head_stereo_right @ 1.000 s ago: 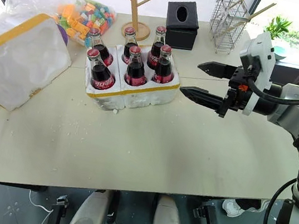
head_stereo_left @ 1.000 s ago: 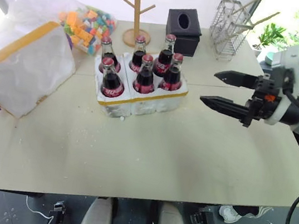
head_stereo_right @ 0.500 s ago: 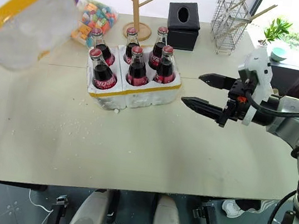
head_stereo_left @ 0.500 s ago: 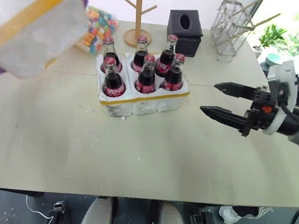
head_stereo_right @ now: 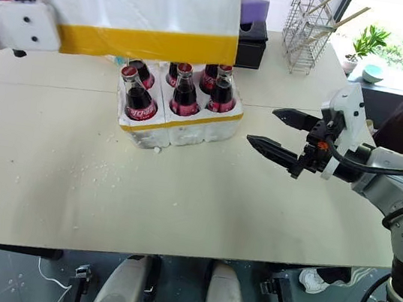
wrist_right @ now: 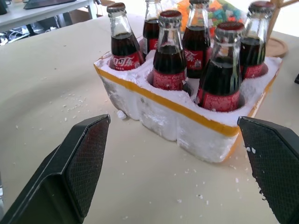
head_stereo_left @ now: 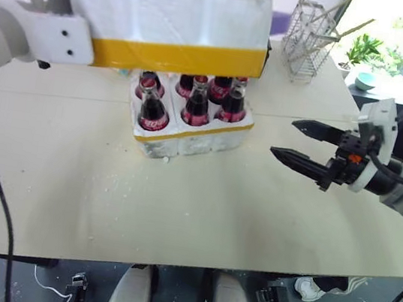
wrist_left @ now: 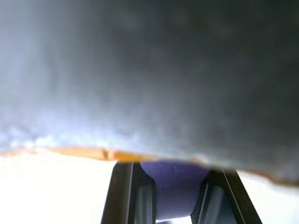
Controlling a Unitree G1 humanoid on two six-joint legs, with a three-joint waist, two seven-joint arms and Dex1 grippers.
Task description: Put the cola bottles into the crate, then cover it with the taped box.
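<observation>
Now all six cola bottles [wrist_right: 169, 51] stand in the crate [head_stereo_left: 188, 138]; the closed left gripper [wrist_left: 170, 196] holds the taped box [head_stereo_left: 168, 17] above it, not yet lowered, while the right gripper [head_stereo_left: 301, 142] waits beside, fingers apart.

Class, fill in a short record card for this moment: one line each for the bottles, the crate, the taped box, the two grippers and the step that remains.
cola bottles: all six stand upright in the wells
crate: on the table, uncovered
taped box: held in the air above the crate, not touching it
left gripper: shut on the taped box
right gripper: open, empty, beside the crate
step left: lower the taped box over the crate
</observation>
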